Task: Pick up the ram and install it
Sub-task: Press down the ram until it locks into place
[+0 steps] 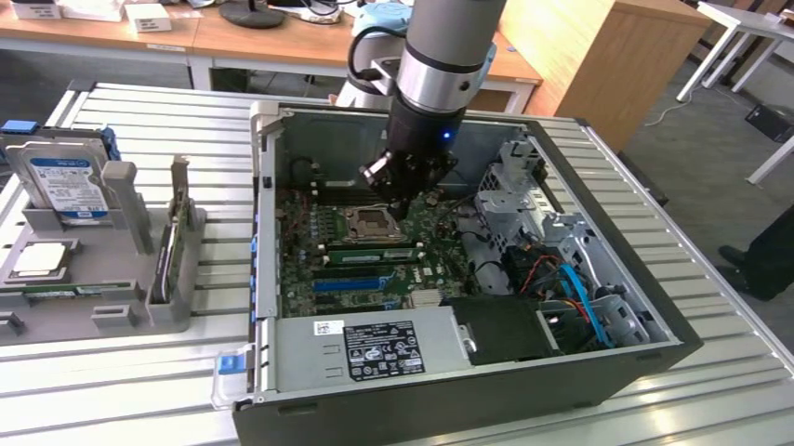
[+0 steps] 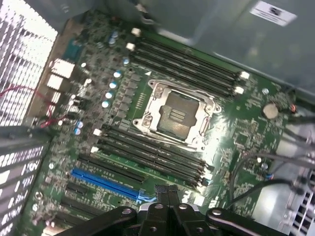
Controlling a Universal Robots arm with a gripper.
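Centrally in the exterior view, arm reaching down into an open computer case lying on the slatted counter. Gripper hovering over the motherboard, just above the CPU socket, closed fully, with nothing seen between the fingers.

Just below that socket in the frame, seemingly standing in the memory slots: the ram, a thin green stick with pale labels, apart from the gripper. Lower still, a blue expansion slot, then the power supply with its black label along the case's near edge.

At the left of the exterior view, outside the case: a grey holder carrying a blue-labelled hard drive upright. None of that visible from the wrist.

From the wrist view, much closer on the board: gripper with fingers pressed together and empty, tips over the slot bank beside the socket. Two banks of long dark slots flanking the socket, white latches at their ends, detail lost in the exterior view. Blue slot just beside the nearer bank. Seated stick not told apart from the slots here.
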